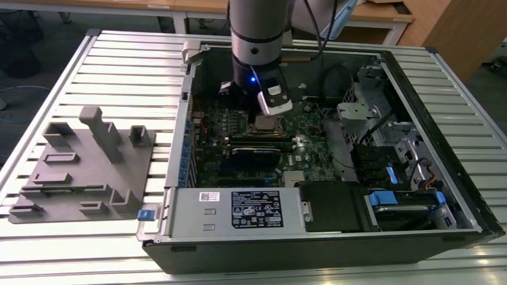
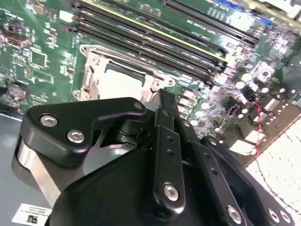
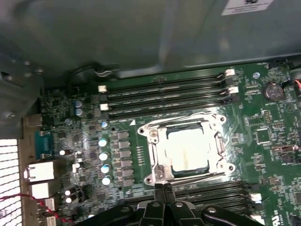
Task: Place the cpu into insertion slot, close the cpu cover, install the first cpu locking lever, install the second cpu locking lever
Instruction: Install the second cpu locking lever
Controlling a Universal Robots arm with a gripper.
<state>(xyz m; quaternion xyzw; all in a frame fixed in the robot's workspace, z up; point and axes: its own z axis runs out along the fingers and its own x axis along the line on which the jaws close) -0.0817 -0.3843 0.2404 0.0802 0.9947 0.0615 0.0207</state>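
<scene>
The cpu [image 3: 188, 149] lies flat in the insertion slot [image 1: 265, 125] on the green motherboard, its pale silvery top showing through the window of the cpu cover [image 3: 158, 148]. That cover lies down over the chip. Thin metal levers run along the socket's edges; I cannot tell whether they are latched. My gripper [image 3: 163, 187] hovers just beside one edge of the socket, shut, with nothing between its black fingers. In the second wrist view the gripper [image 2: 162, 96] points at the socket's near corner, with the cpu [image 2: 120, 84] just beyond. In the exterior view the arm stands upright over the socket.
Long black memory slots [image 3: 164, 92] flank the socket on two sides. The open computer case holds a power supply [image 1: 237, 208] at the front and drive bays [image 1: 400, 202] at the exterior view's right. A grey fixture tray [image 1: 79, 169] sits on the slatted table [image 1: 47, 249].
</scene>
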